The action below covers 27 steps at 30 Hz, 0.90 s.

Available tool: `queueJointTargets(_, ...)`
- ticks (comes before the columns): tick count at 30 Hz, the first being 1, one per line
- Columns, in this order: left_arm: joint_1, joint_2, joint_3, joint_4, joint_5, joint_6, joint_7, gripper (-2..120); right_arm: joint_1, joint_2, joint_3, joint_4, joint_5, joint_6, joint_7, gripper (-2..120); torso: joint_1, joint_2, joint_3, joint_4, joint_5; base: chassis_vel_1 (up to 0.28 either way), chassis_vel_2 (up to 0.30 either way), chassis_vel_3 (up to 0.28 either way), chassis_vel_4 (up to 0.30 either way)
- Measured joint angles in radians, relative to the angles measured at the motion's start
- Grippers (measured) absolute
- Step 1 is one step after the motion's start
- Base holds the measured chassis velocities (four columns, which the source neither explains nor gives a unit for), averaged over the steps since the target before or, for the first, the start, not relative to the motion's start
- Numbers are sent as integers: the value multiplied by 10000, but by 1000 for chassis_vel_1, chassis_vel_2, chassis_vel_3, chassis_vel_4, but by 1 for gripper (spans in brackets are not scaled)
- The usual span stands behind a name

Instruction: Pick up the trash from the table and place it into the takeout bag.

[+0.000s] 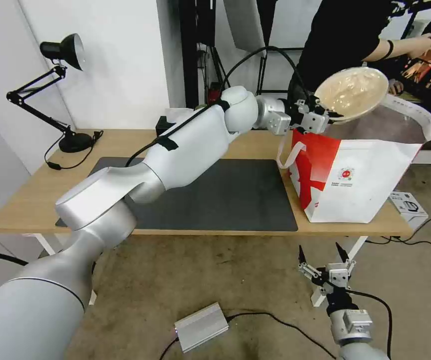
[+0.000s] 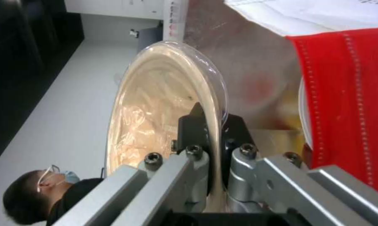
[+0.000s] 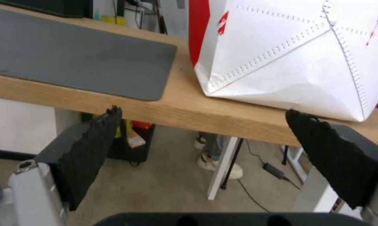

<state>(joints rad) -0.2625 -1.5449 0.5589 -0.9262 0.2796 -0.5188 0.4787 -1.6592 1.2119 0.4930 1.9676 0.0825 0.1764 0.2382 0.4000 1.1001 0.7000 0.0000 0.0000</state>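
1. Light-wood table (image 1: pixel 30 200) carried the grey mat (image 1: pixel 235 200), with the takeout bag (image 1: pixel 365 185) at its 3 o'clock end.
2. My left gripper (image 1: pixel 320 114) pinched the tan bowl (image 1: pixel 351 92) by its rim, tilted above the bag's mouth.
3. My right gripper (image 1: pixel 324 260) hung spread and empty below the table's near edge.

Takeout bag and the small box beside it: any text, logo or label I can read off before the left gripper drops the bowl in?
Nothing is legible.
Takeout bag: small round red logo with a line of print under it, too small to read.
Small white box: dark print, too blurred to read.
Tan bowl, held in the left gripper: no text.
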Motion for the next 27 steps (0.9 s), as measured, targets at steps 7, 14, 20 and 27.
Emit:
queueJointTargets(7,0,-55,72,22,130,-110,44,1,10,19,-4,-10,3,9,1,100,0,0,0,0,0,0,0,0,0)
queueJointTargets(14,-7,-98,205,39,119,-138,46,1,22,29,-12,-17,5,18,1,100,0,0,0,0,0,0,0,0,0)
queueJointTargets(20,-75,-174,235,58,93,-139,29,15,26,33,-17,-13,6,22,1,100,0,0,0,0,0,0,0,0,0)
queueJointTargets(27,-121,-176,295,55,51,-140,19,37,26,33,-26,2,3,25,0,100,0,0,0,0,0,0,0,0,0)
